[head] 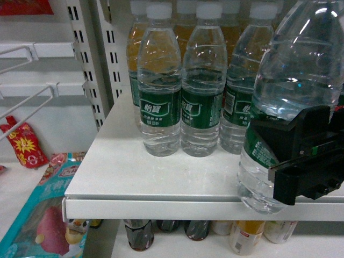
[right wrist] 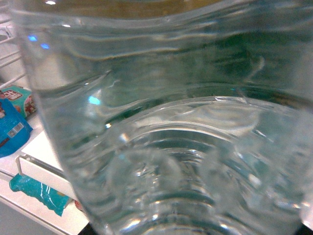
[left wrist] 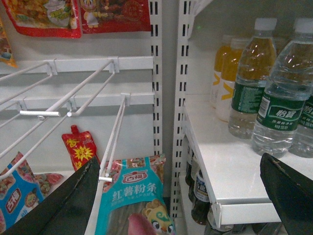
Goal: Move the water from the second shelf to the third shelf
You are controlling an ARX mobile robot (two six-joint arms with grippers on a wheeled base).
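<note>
a white metal shelf (head: pixel 161 177) in a store rack carries rows of bottles, with slotted uprights behind it and wire pegs to the left where snack packets hang. on the shelf stand green-labelled water bottles (head: pixel 180 86) in front and orange juice bottles (left wrist: pixel 230 73) behind them; dark bottles (head: pixel 141 234) sit on the shelf below. the water (head: pixel 287 102), a clear ribbed bottle with a green label, is held at the right, in front of the shelf's edge, its base lower than the shelf top. the right pincer (head: pixel 301 161) is clamped around its middle, at the label, and the bottle fills the right wrist view. the left pincer (left wrist: pixel 186 196) hangs spread wide with nothing in it, facing the rack near a teal snack packet (left wrist: pixel 129 196).
</note>
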